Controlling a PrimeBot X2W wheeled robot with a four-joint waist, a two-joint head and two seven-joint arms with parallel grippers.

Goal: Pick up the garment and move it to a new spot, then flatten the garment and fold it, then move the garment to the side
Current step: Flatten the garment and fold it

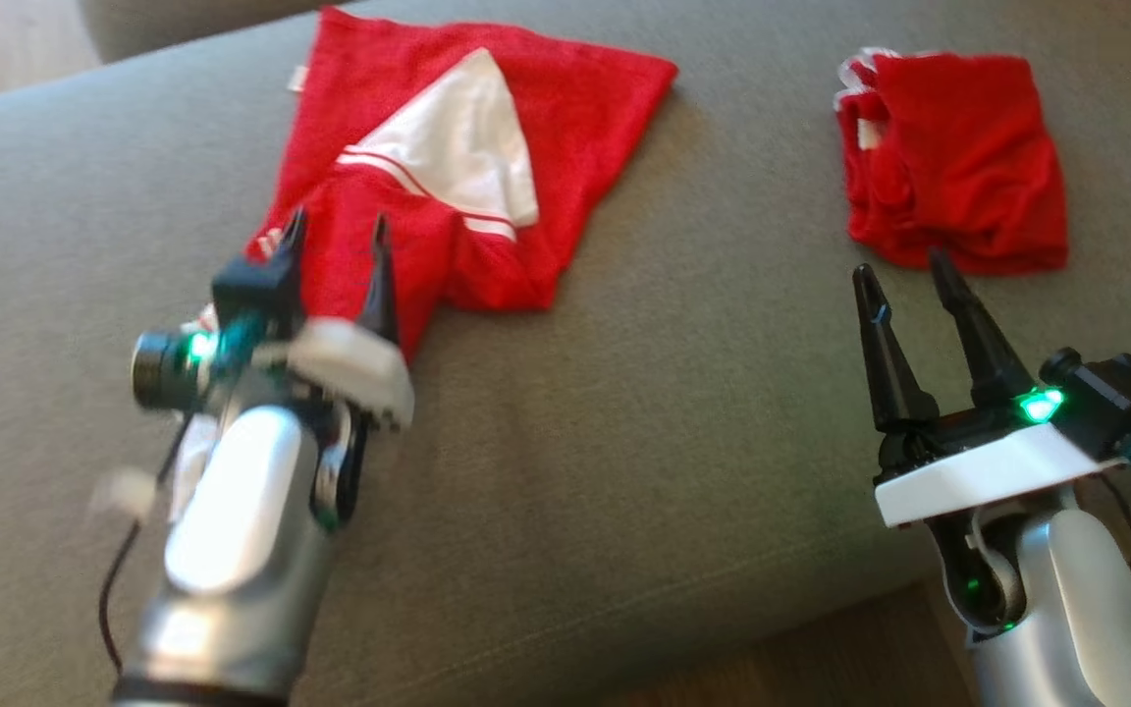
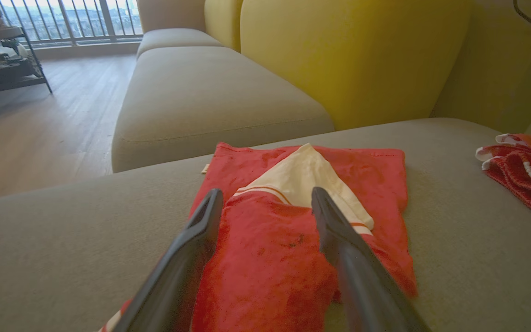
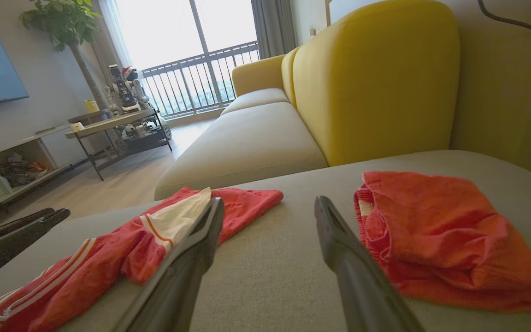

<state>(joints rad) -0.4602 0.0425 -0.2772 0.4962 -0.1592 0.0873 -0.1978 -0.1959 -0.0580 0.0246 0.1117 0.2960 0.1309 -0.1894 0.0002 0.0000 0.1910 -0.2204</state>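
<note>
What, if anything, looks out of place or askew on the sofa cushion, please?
The red garment by the left claw lies askew: a white flap is turned over its middle and its near edge is bunched. The second red garment, at the right, is a rumpled heap.

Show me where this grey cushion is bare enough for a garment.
Bare: the grey fabric cushion between the spread red-and-white garment and the bunched red garment, down to its front edge. Crowded: left gripper over the spread garment.

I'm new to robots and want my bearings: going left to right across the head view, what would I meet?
left gripper → red and white garment → folded red garment. The right gripper overlaps the last, so I leave it out.
</note>
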